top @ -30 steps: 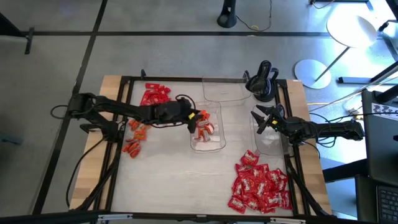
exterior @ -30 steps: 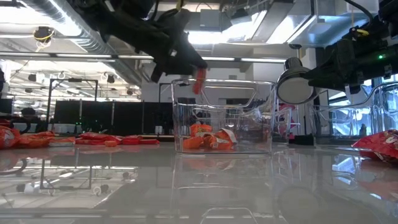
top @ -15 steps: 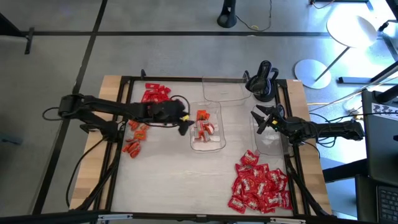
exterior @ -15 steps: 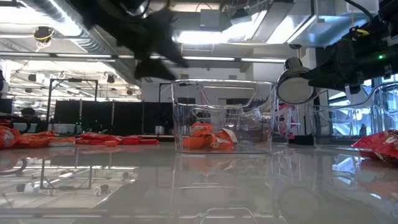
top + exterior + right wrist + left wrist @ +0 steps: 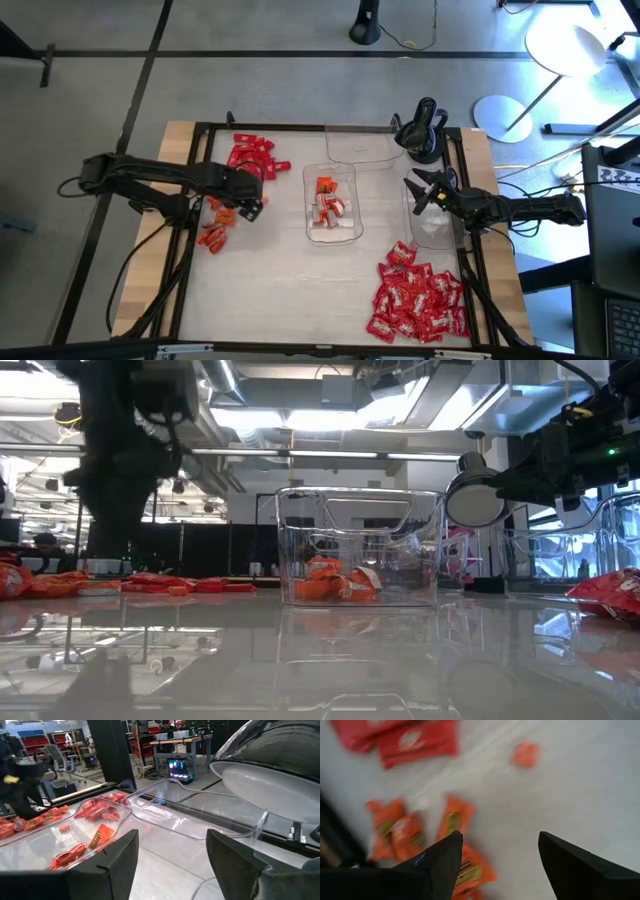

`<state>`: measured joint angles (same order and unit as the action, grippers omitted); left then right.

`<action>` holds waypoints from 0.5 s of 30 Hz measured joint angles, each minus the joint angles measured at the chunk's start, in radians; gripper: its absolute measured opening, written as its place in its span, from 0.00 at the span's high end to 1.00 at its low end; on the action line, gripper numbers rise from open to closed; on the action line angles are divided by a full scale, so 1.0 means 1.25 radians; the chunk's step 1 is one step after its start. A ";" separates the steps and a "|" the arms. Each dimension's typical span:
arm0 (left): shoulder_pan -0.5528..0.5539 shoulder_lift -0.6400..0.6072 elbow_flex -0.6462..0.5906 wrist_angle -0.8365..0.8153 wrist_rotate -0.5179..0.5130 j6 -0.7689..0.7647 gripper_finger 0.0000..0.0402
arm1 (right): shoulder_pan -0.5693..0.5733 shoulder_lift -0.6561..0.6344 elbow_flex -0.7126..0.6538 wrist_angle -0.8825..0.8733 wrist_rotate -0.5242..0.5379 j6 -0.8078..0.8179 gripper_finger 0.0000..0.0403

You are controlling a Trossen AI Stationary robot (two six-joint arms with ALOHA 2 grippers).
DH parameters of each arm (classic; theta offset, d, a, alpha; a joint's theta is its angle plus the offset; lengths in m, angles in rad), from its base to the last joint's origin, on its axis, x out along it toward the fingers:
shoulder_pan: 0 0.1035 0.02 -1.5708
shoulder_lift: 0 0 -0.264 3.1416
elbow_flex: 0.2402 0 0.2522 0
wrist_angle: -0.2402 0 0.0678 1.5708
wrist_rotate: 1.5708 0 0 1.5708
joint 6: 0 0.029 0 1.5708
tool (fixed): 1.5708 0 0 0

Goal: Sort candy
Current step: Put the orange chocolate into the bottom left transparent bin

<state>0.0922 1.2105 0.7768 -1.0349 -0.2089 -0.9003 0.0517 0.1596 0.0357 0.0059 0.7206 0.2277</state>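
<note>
Loose orange candy [image 5: 218, 225] lies on the table's left part, below my left gripper [image 5: 252, 207]. That gripper points down and is open, with nothing between its fingers [image 5: 500, 840]; orange candy [image 5: 454, 820] lies under it. A clear tray [image 5: 308, 215] at the table's middle holds a few orange candies [image 5: 328, 205], which also show in the low view [image 5: 330, 582]. My right gripper [image 5: 413, 190] waits open at the right, level, above another clear tray [image 5: 432, 232].
A heap of red candy [image 5: 248, 153] with white marks lies at the far left. A big heap of red candy with white marks [image 5: 420, 300] lies at the near right. A third clear tray [image 5: 362, 148] stands at the far middle, with a black stand [image 5: 420, 130] beside it. A black frame [image 5: 190, 230] borders the table.
My left gripper held an orange candy above the middle tray and let it go; the candy now lies in the tray. The gripper then drew back toward the table's left edge and tipped from slanting to pointing down, above the loose orange candy.
</note>
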 joint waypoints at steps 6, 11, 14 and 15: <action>0.052 0.035 -0.051 -0.002 -0.004 0.036 0.38 | 0.000 0.000 0.000 0.001 0.002 0.001 0.43; 0.092 0.051 -0.084 0.040 -0.010 0.078 0.38 | 0.000 0.000 0.000 0.002 0.002 0.002 0.43; 0.112 0.051 -0.106 0.087 -0.010 0.103 0.38 | 0.000 0.000 0.000 0.002 0.002 0.002 0.43; 0.119 0.051 -0.111 0.093 -0.010 0.111 0.38 | 0.000 0.000 0.000 0.002 0.002 0.002 0.43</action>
<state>0.2413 1.2739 0.6381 -0.9190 -0.2211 -0.7622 0.0517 0.1596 0.0357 0.0090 0.7227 0.2306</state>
